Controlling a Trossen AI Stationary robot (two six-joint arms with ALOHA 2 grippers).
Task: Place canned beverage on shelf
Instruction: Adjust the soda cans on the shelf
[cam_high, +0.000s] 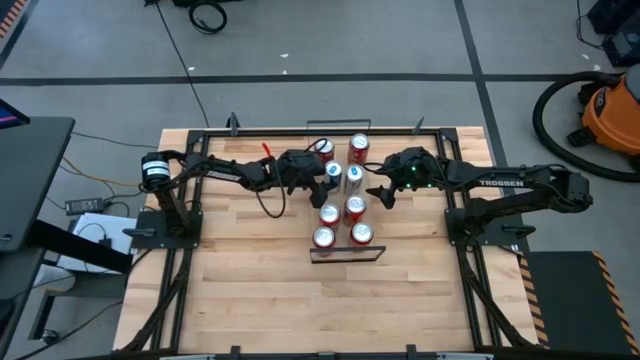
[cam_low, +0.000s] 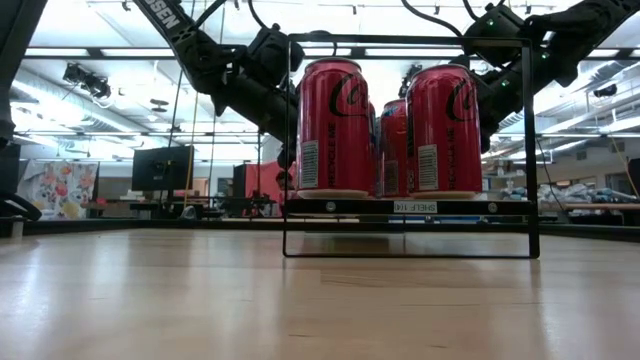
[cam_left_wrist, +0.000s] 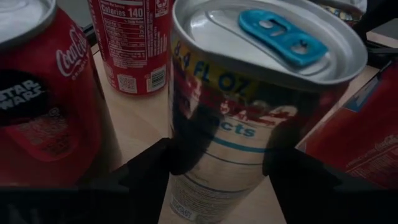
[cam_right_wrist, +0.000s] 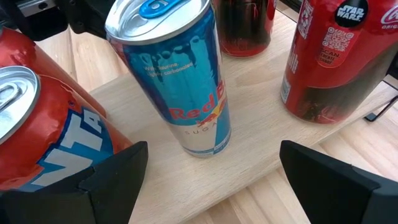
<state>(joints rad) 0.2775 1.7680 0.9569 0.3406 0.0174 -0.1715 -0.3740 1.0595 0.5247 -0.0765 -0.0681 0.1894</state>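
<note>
Silver blue-tab can (cam_left_wrist: 249, 118) pinched between left gripper (cam_high: 300, 173) fingers at shelf's (cam_high: 345, 254) 9 o'clock side, right gripper (cam_high: 383, 190) at 3 o'clock, fingers spread, facing Red Bull can (cam_right_wrist: 180, 81).

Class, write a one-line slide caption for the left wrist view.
Left end effector straddles a silver can with a blue tab, red cans alongside.

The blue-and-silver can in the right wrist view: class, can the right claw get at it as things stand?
Probably yes: the right claw is open, facing the can; no other can stands between them.
</note>
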